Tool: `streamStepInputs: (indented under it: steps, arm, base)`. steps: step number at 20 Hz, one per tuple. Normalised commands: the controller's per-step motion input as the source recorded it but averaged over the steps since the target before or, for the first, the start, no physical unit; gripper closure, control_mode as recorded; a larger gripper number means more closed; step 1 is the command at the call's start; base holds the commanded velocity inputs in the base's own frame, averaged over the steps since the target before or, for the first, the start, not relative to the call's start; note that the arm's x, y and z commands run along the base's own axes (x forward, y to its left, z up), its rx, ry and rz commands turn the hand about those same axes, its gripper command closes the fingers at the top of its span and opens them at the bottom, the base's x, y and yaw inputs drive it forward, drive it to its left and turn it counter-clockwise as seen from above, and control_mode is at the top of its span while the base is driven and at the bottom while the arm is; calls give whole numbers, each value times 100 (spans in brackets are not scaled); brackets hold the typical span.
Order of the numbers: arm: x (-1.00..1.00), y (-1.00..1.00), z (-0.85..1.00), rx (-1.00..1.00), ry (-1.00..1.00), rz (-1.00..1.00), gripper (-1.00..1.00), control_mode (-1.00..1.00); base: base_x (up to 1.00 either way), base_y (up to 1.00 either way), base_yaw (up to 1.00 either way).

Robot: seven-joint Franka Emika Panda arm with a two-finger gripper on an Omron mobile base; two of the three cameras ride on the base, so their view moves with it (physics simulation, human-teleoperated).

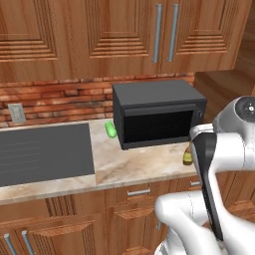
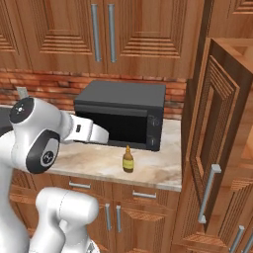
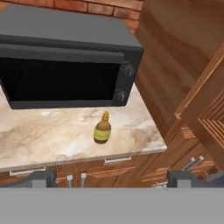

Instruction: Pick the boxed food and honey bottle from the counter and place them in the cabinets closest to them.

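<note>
One item left on the bench as far as I can see: honey bottle (image 3: 103, 129). No red carton visible from here, so I judge I'm on the honey step, approach phase, nothing grasped.

Largest first:
- Cabinets: upper doors (image 1: 124, 30) closed above the microwave. Tall cabinet door (image 2: 212, 143) at the bench's right end stands open; that's the nearest one to the bottle, so my likely drop target.
- Bench (image 3: 48, 135): marbled slab, cooktop (image 1: 45, 152) on its left part.
- Microwave (image 2: 123, 116): door shut, sits at the back of the bench.
- Honey bottle: upright, on the bench just in front of the microwave's right corner, near the front edge. In hand view it's at about 12 o'clock from my tool, slightly left of centre, well apart from it.
- Green item (image 1: 110, 130): beside the microwave's left side, irrelevant.
- Tool (image 3: 111, 179): fingertips spread wide at the bottom of hand view, nothing between them.

Next move, my call: descend and advance toward 12 o'clock, centre the bottle between the fingers, grip low on the body, not the narrow neck. Watch clearance to the microwave front and the open door at 3 o'clock.
</note>
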Motion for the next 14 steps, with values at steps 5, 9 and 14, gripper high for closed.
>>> streamStepInputs:
  steps: [5,9,14]
  arm:
    - [0,-6,-23,11,5,-1,-100,-100]
    - [0,-8,-31,9,4,-1,-100,-100]
    - [0,-12,-30,10,2,-2,-100,-100]
  base:
    - [0,0,0]
    - [0,0,0]
    - [0,0,0]
